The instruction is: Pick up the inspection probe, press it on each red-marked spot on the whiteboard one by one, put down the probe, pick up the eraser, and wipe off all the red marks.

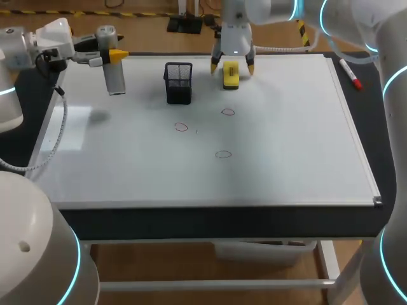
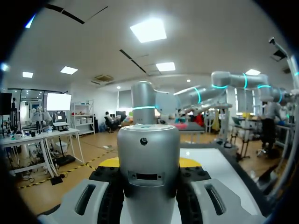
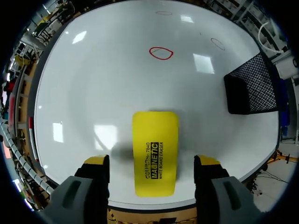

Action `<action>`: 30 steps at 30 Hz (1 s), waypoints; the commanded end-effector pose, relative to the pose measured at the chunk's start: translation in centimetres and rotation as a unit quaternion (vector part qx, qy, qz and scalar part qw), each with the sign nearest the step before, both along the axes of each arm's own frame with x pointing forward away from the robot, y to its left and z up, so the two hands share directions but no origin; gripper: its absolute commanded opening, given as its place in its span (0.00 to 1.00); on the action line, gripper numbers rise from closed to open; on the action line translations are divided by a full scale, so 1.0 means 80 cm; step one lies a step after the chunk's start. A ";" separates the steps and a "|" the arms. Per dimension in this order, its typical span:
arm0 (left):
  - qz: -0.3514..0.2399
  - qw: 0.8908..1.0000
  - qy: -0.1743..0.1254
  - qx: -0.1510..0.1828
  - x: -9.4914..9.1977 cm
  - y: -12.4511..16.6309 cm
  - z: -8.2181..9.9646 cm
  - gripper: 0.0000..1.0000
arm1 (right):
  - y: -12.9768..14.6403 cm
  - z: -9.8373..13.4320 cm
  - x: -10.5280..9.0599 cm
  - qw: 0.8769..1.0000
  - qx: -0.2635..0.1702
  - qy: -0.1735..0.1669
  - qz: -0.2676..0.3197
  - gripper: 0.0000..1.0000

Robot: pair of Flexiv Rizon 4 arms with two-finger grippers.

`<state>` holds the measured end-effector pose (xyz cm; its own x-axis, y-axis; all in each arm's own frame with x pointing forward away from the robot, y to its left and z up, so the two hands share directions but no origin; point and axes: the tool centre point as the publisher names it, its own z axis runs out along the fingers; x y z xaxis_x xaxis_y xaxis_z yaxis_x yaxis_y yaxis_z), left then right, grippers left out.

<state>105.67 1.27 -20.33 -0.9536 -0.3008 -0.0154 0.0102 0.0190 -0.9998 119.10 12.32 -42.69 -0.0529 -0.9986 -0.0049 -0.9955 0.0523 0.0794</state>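
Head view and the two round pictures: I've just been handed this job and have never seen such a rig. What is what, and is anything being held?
You are driving two robot arms at a table topped with a whiteboard. The head view looks down from above and behind them. Each round picture comes from a camera on one arm's wrist, looking out along its fingers. The left end effector holds the silver inspection probe above the board's far left part. The right end effector hangs open over the yellow eraser, one finger on each side, not gripping it. On the board are three red circles and a black mesh holder. A red-capped marker lies by its right edge.
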 end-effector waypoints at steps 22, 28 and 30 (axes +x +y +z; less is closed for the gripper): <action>0.001 1.000 -0.001 0.000 -0.001 0.000 0.001 0.00 | -0.057 0.065 -0.014 0.989 -0.010 0.122 -0.086 0.00; 0.001 1.000 -0.001 0.000 -0.001 0.000 0.001 0.00 | -0.092 0.076 -0.036 0.988 -0.020 0.097 -0.121 0.00; 0.001 1.000 -0.001 0.000 -0.001 0.000 0.001 0.00 | -0.106 0.078 -0.045 0.987 -0.026 0.090 -0.132 0.00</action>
